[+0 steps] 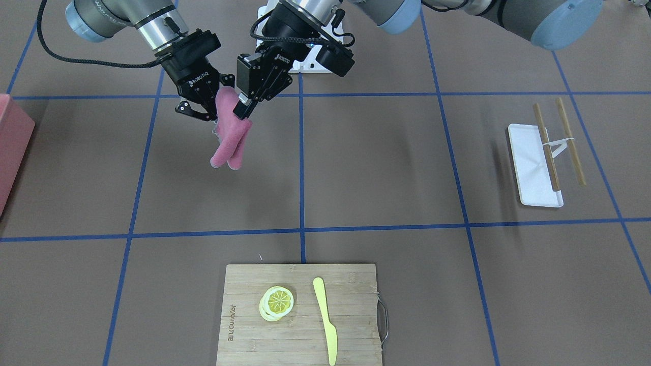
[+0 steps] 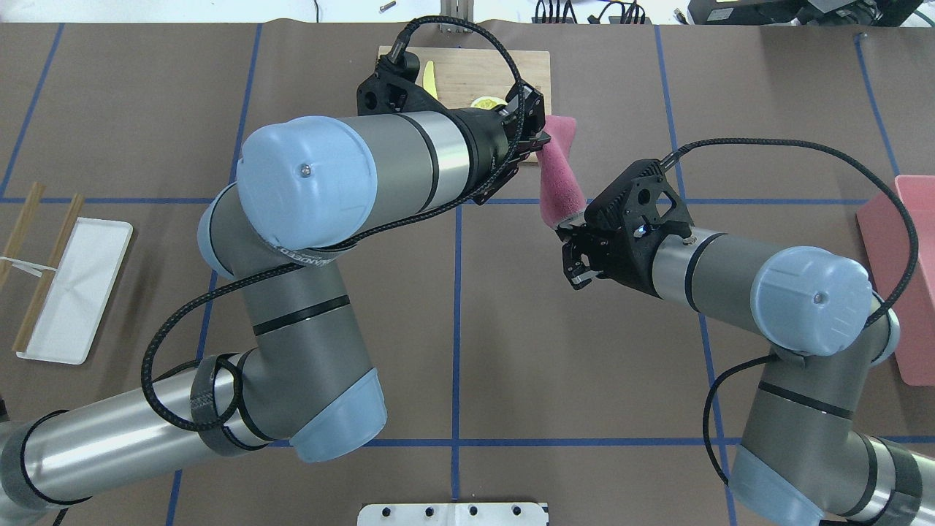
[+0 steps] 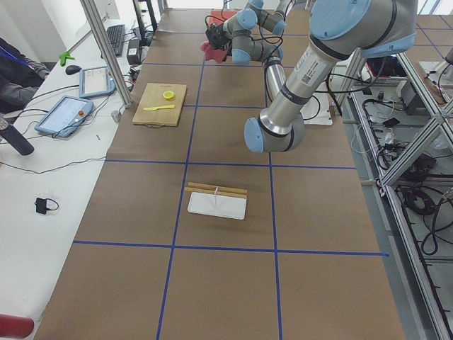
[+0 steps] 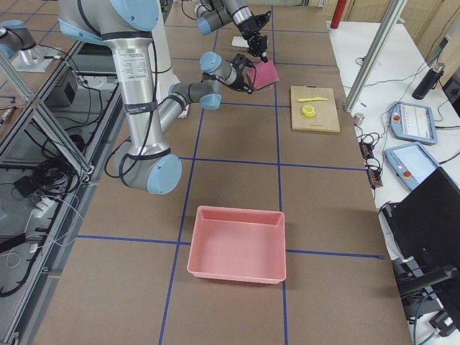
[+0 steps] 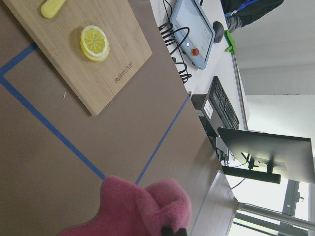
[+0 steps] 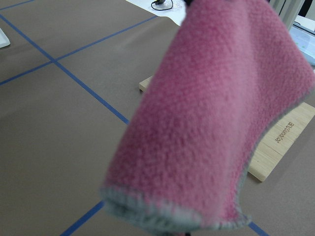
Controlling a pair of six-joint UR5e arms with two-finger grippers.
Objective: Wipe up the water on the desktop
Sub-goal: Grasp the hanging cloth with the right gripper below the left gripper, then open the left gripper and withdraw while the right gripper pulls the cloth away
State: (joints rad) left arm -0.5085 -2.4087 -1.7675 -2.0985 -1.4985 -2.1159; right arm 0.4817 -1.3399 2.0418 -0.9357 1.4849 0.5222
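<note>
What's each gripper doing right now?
Left gripper: shut on the pink cloth, which hangs from it.
Right gripper: shut, fingers on the cloth's end, clamping it.

The table point(image 1: 386, 162) is a wide, flat, matte brown surface, split into big rectangles by thin blue tape lines point(image 1: 301, 168). In the front-facing view a rectangular bamboo cutting board with a metal handle point(image 1: 244, 325) lies flat at bottom centre, just below a horizontal tape line. At the right lies a shallow white rectangular tray point(image 1: 531, 168). Two thin wooden sticks point(image 1: 569, 140), joined by a white band, run along it, one over its edge, the other just beside. A pink rectangular plastic bin point(image 4: 237, 277) sits low in the right-side view, across a tape line.
</note>
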